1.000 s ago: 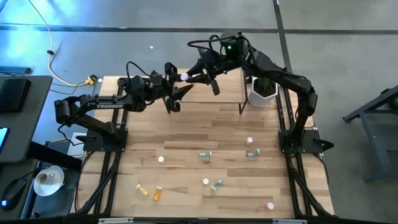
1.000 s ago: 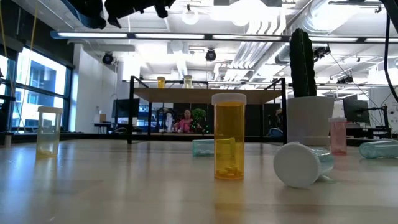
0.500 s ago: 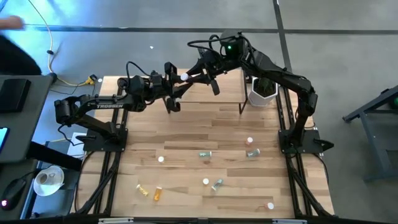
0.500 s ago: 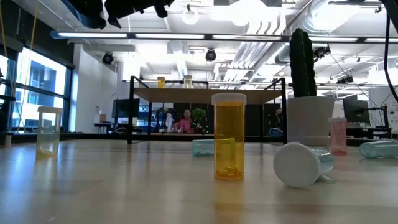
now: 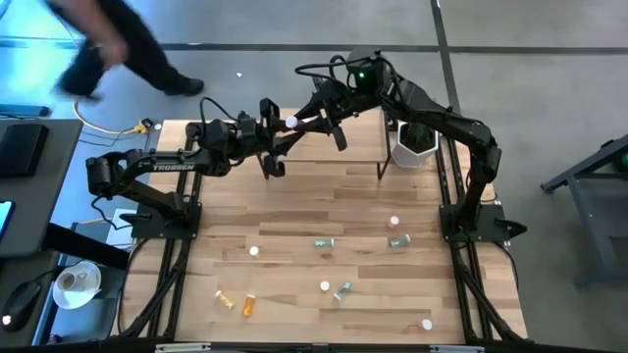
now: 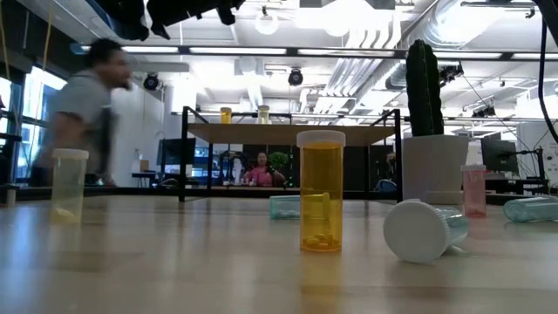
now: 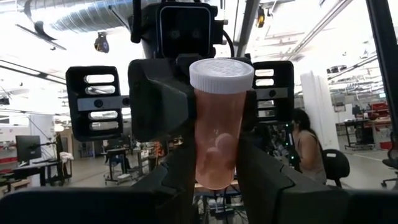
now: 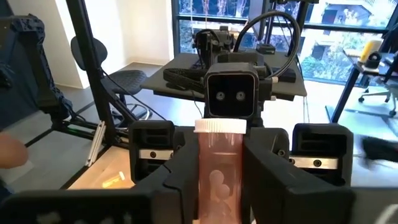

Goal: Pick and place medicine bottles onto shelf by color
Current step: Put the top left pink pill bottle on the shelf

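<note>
Since the earlier frames the left end effector (image 5: pixel 278 147) had closed its fingers on the pink pill bottle (image 7: pixel 214 121), and a person (image 5: pixel 108 44) had walked into view past the desk's far left corner. Both end effectors met in the air over the near edge of the shelf (image 5: pixel 361 137), at the desk's far side. The left one gripped the bottle's lower body between its dark fingers (image 7: pixel 261 180). The right end effector (image 5: pixel 294 123) had its fingers (image 8: pixel 171 180) on either side of the same bottle (image 8: pixel 219 168); whether they pressed on it or had come slightly apart could not be told. The bottle stood upright with its white cap on, and a few pale round pills showed through its translucent body.

On the shelf, two small bottles stood upright, a yellow one (image 6: pixel 226 115) and a pale one (image 6: pixel 263 114). Beside the shelf stood a white pot (image 6: pixel 434 168) with a tall cactus (image 6: pixel 423 87) in it.

More medicine bottles were scattered on the desk (image 5: pixel 294 211). Closest to the low camera, an orange bottle (image 6: pixel 321 190) stood upright with a few pills at its bottom, and a bottle lay on its side just beside it, white cap (image 6: pixel 417 231) facing the camera. A yellow bottle (image 6: pixel 69 183) stood at the left, a pink one (image 6: pixel 473 187) upright near the pot, and greenish ones (image 6: pixel 283 206) lay on their sides farther back.
</note>
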Controlling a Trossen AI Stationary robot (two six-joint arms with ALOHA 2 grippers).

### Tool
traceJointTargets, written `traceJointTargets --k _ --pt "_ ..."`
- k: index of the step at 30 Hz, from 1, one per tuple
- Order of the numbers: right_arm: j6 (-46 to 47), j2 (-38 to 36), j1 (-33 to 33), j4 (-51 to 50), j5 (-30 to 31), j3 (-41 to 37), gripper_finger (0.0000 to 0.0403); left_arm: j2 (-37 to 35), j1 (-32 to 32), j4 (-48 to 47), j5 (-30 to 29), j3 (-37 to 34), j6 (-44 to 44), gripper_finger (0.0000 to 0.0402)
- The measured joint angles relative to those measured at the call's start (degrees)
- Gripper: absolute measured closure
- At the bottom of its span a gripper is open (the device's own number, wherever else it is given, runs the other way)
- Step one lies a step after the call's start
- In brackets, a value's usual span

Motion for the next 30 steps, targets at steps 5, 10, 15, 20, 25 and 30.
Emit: traceJointTargets --k 5,10,15,20,25,30 --pt "-0.1 0.0 -0.2 -3.3 3.3 0.0 0.0243 0.0 0.2 -1.8 -0.9 0.0 1.8 0.0309" --pt "-0.9 0.0 -1.5 -8.2 5.0 0.0 0.0223 0.0 0.2 -6.4 -4.2 0.0 4.6 0.031" --pt "-1.3 0.0 -3.4 -15.1 7.4 0.0 0.0222 0.0 0.2 -11.8 -8.2 0.0 8.3 0.031" --pt "-5.2 0.0 -4.8 -23.4 14.3 0.0 0.0221 -0.1 0.2 -19.3 -10.2 0.0 9.1 0.031" --pt "-9.7 0.0 -5.2 -29.5 19.2 0.0 0.0221 -0.2 0.2 -27.4 -11.3 0.0 9.0 0.031" --pt "-11.7 0.0 -4.7 -31.2 20.0 0.0 0.0221 -0.2 -0.2 -35.1 -11.7 0.0 7.3 0.031"
